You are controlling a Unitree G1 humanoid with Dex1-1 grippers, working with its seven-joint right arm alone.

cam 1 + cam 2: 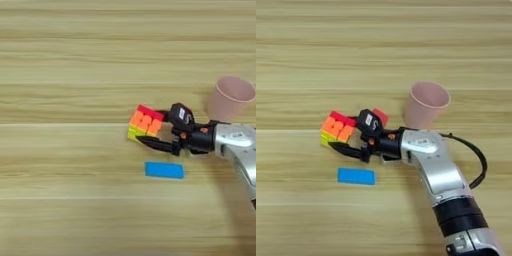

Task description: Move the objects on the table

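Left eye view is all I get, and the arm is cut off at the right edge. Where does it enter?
Observer: From the bottom edge; the forearm climbs up and left towards the puzzle cube.
Operator: Anything on that arm I can't see?
Observer: A black cable loops out on its right side.
Operator: Anything hidden behind the gripper?
Observer: A small red cube, between it and the cup.

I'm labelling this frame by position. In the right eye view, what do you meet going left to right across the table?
Puzzle cube → claw at the cube's right side → small red cube → pink cup. The blue bar lies nearer the camera, spanning cube and claw, so I leave it unranked.
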